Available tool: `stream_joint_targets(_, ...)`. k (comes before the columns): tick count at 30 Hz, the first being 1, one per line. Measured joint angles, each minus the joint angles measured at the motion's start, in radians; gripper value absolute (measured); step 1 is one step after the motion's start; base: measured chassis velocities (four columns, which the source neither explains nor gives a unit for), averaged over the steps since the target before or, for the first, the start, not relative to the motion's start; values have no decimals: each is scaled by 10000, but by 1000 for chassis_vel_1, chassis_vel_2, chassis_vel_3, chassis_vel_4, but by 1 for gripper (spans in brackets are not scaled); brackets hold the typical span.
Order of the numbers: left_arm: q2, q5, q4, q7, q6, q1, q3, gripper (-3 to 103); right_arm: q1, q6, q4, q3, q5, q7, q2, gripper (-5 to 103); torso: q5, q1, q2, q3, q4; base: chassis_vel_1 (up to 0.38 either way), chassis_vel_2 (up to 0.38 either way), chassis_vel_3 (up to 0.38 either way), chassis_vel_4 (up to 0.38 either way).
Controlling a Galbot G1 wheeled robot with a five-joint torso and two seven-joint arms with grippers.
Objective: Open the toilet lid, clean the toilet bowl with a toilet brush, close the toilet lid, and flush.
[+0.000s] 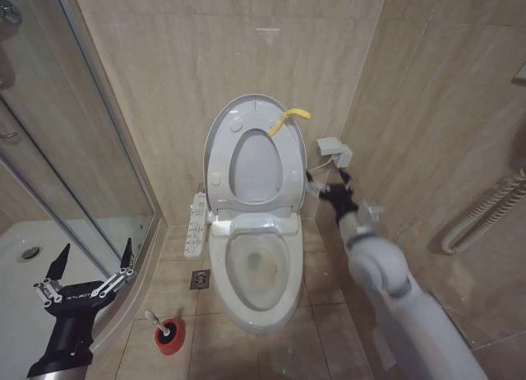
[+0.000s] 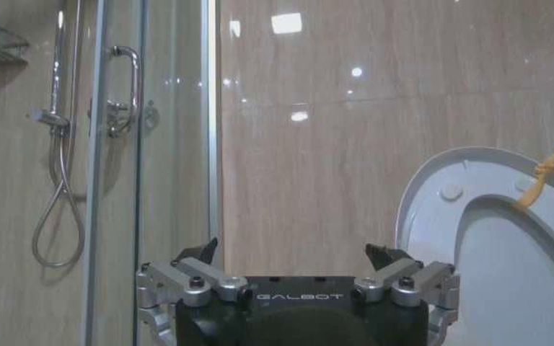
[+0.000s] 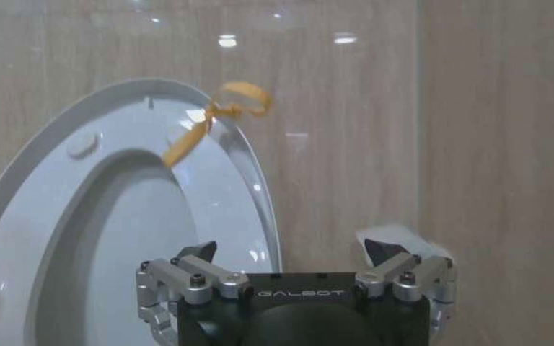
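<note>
Toilet lid [image 1: 255,154] standing raised against tiled wall, glossy white, seat ring up with it; yellow tab [image 1: 289,118] curling off its top edge. Toilet bowl [image 1: 256,273] lying exposed below, white ceramic, brownish staining inside. Toilet brush [image 1: 163,332] sitting in red holder on floor, left of bowl, white stick leaning out. Right end effector [image 1: 329,185] reaching beside lid's right edge, fingers spread, gripping nothing. Left end effector [image 1: 89,267] hovering low by shower glass [image 1: 82,150], fingers wide apart, empty.
</note>
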State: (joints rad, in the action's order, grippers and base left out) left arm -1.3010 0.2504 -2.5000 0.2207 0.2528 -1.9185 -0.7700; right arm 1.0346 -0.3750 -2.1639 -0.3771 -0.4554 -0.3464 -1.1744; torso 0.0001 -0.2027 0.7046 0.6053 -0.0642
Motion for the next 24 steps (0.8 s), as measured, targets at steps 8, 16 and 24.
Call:
stream_joint_targets(8,0,0,0,0,0,0,0,100,3004,930,-1365,-1213,1442,236,-1105,100,0,-1,0,0,0,0,0,0,0)
stream_joint_targets(16,0,0,0,1,0,0,-1,100,5342,1485,-2823,-1728,1657,797,-1676,100,-3,-1,0,1,2,0,0,0,0)
stream_joint_targets(24,0,0,0,0,0,0,0,100,6079,1644,-3124,-1421,1730,1098,-1749,100,-2,-2,-1,1,5,0,0,0,0)
